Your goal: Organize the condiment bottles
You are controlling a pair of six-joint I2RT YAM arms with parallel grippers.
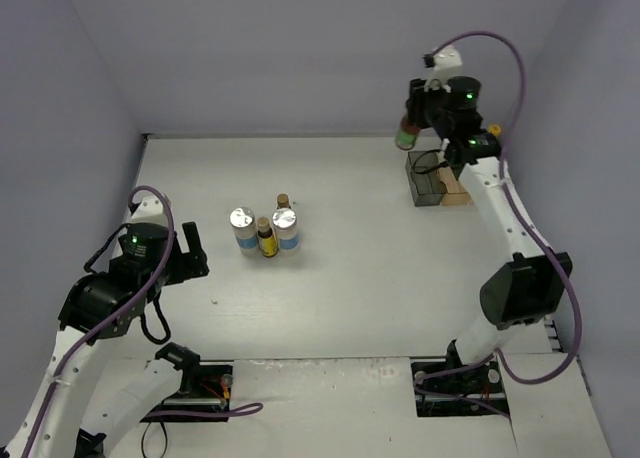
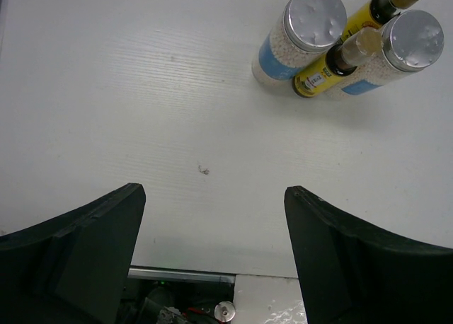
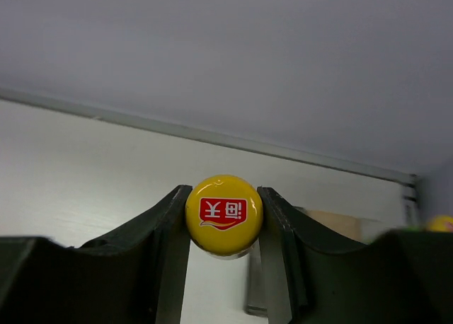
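The tray (image 1: pixel 428 183) stands at the far right of the counter (image 1: pixel 350 278); its contents are indiscernible. Raised above it, the right pincer (image 3: pixel 224 197) clamps a yellow-capped dark bottle (image 1: pixel 405 131). Two jars (image 1: pixel 242 228) and two brown bottles (image 1: pixel 266 240) cluster mid-counter. The left pincer (image 2: pixel 212 193) hovers nearby, jaws spread, empty.

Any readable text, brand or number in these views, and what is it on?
"海天": white on red, on the yellow cap, seen upside down in the right wrist view.
Yellow labels on the small brown bottles: too blurred to read.
Blue bands on the white jars: no legible text.
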